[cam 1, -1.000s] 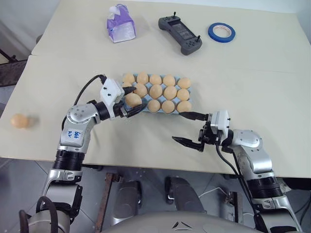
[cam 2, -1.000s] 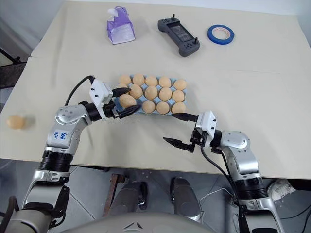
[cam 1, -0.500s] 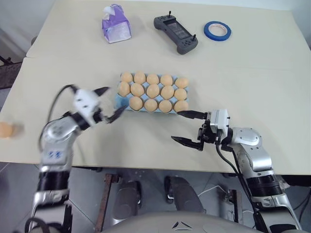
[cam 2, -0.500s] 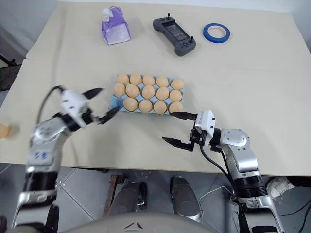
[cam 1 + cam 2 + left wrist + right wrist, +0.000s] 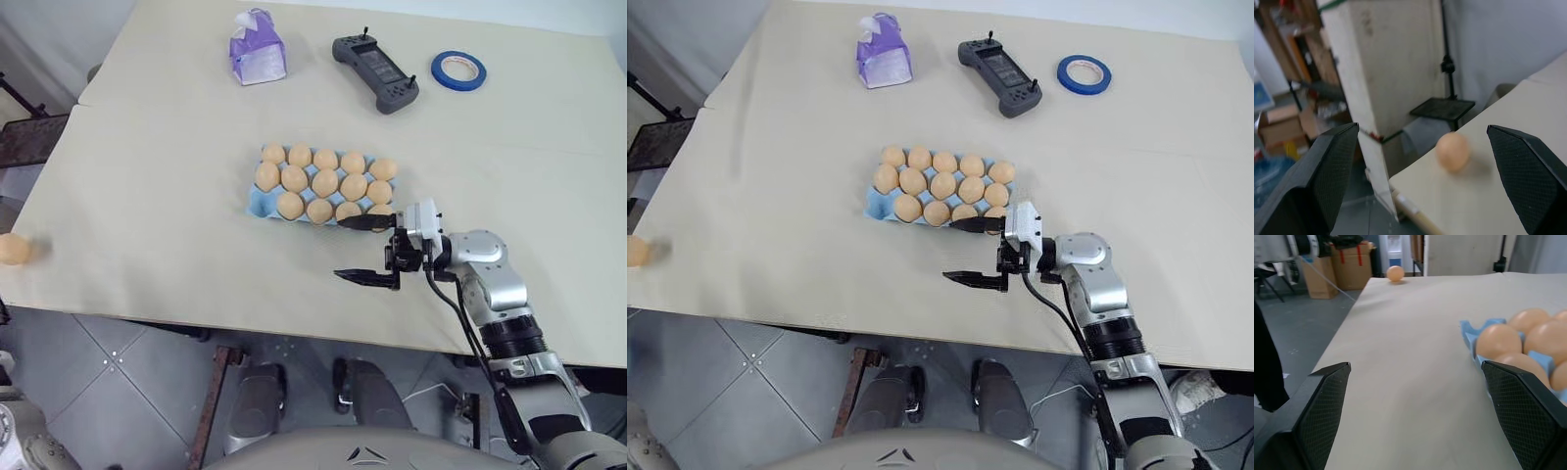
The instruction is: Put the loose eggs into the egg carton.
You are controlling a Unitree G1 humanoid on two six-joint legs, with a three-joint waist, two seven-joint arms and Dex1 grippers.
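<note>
Your egg carton (image 5: 257, 200) is nearly full; one corner cup looks empty. One loose egg (image 5: 14, 249) waits well left of it. Left gripper (image 5: 1422, 183) and right gripper (image 5: 364, 251) both spread, holding nothing.

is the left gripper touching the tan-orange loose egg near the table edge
Apart. The left wrist view shows the loose egg lying on the table well beyond the open left gripper.

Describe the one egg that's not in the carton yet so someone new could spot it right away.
Start at the big beige table and find the blue egg carton near its middle. From there look far toward the robot's left, to the table's edge: the loose egg lies there alone on the bare tabletop, while every other egg sits in a carton cup.
</note>
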